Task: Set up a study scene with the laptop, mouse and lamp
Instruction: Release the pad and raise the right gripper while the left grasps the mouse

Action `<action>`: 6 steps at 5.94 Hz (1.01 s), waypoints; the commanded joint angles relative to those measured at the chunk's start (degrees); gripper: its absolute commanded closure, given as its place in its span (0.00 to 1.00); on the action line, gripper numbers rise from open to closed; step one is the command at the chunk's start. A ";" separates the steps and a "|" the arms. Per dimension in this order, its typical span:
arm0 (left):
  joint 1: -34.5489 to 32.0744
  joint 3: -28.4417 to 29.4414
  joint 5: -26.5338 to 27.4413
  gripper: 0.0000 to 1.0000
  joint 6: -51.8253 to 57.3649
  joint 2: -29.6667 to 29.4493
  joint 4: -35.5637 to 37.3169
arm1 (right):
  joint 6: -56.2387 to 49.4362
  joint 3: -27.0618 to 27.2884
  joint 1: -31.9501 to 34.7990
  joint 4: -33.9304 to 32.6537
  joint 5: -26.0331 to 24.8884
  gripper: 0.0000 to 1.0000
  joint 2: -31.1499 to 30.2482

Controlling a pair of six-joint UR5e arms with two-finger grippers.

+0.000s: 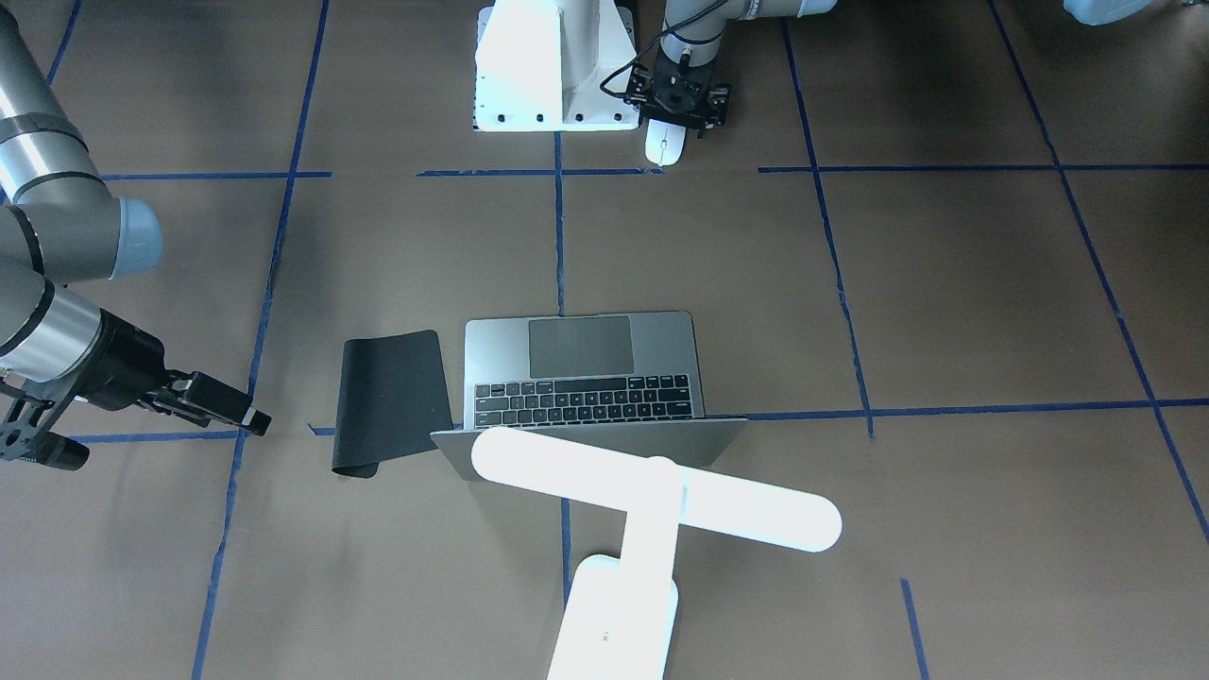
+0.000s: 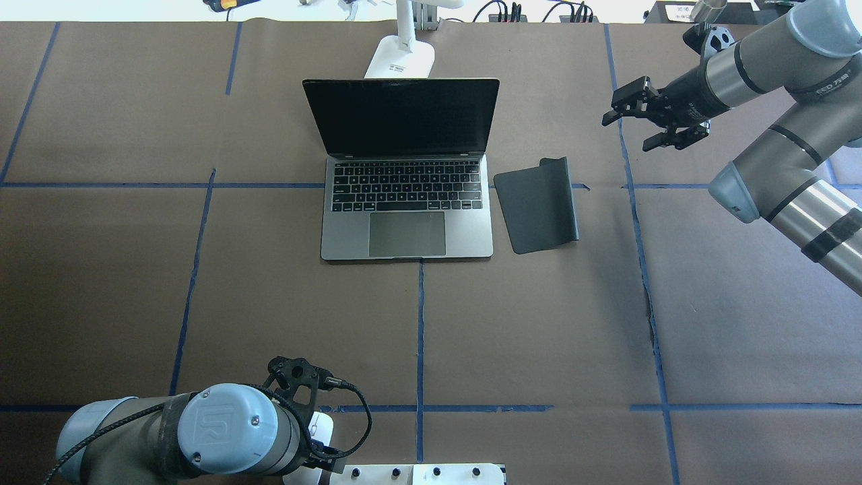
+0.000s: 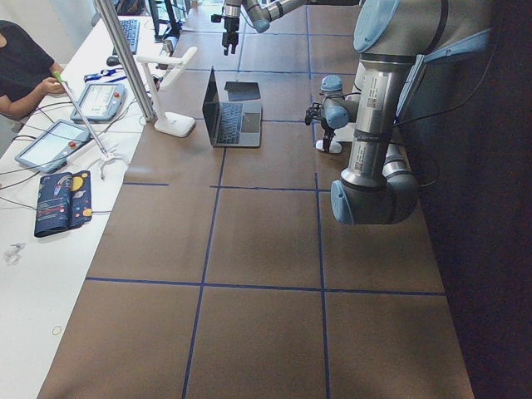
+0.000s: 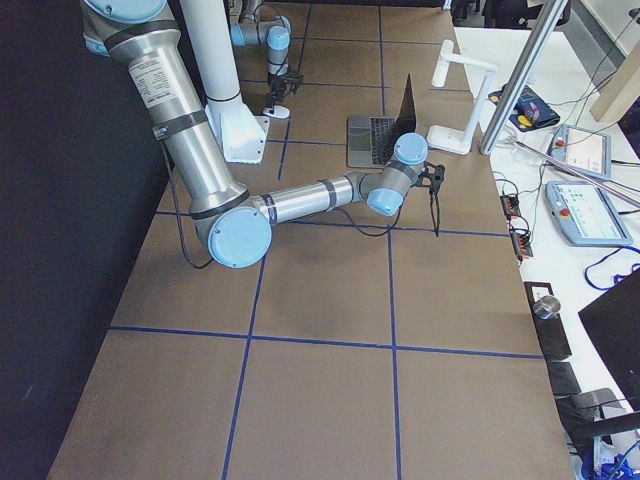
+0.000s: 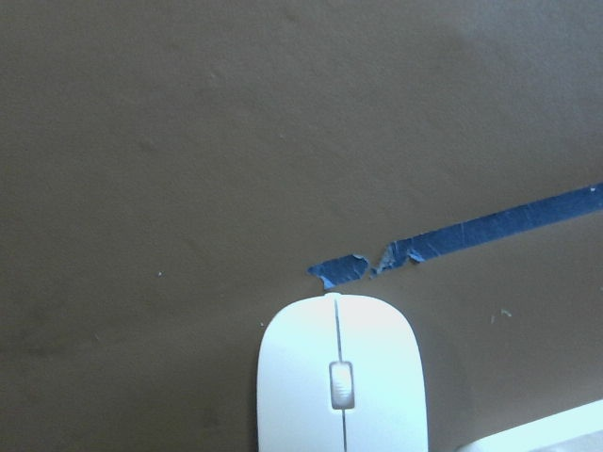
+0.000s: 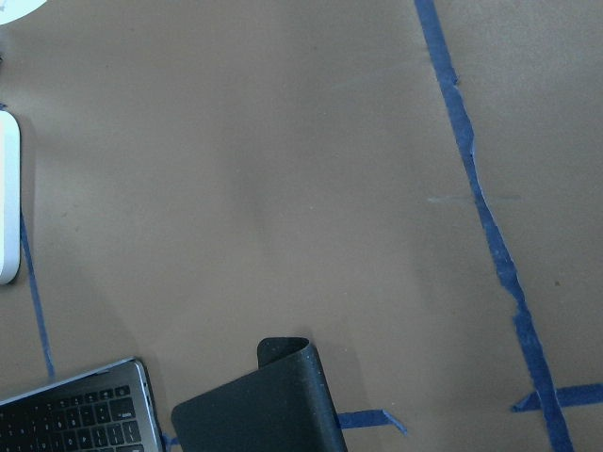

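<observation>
the laptop (image 2: 406, 202) sat open toward your edge of the tabletop (image 2: 539, 323), about midway along its length. its keyboard faced the robot and its dark screen stood upright. the lamp (image 1: 661, 496) stood behind the lid, right at your edge. in the front-facing view its long bar head crossed over the lid's top rim.

the mouse (image 1: 665, 144) lay well apart from both, near the robot's edge of the tabletop. it was just beside the white pedestal (image 1: 553, 66) and touched a strip of blue tape. you would have seen the left gripper (image 1: 678, 113) pointing straight down over the mouse's rear end, with the front of the mouse poking out toward the middle. i could not tell whether its fingers were clenched on the mouse or spread.

a black mouse pad (image 2: 539, 207) lay just beside the laptop on the robot's right, and its far end was curled up. beyond it, toward the right end of the tabletop, the right gripper (image 2: 627, 131) hung above the surface. its fingers were spread and it held nothing.
</observation>
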 commanded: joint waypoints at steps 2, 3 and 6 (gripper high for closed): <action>0.05 2.12 -0.09 0.01 0.02 -1.18 -0.15 | 0.00 0.09 -0.17 0.03 0.00 0.00 -0.49; 0.05 2.83 -0.09 0.08 0.02 -2.05 -0.15 | 0.00 0.09 -0.17 0.11 0.00 0.00 -0.49; -0.65 1.87 -0.18 1.00 0.02 -2.06 0.11 | 0.00 0.17 -0.08 0.11 0.00 0.00 -0.58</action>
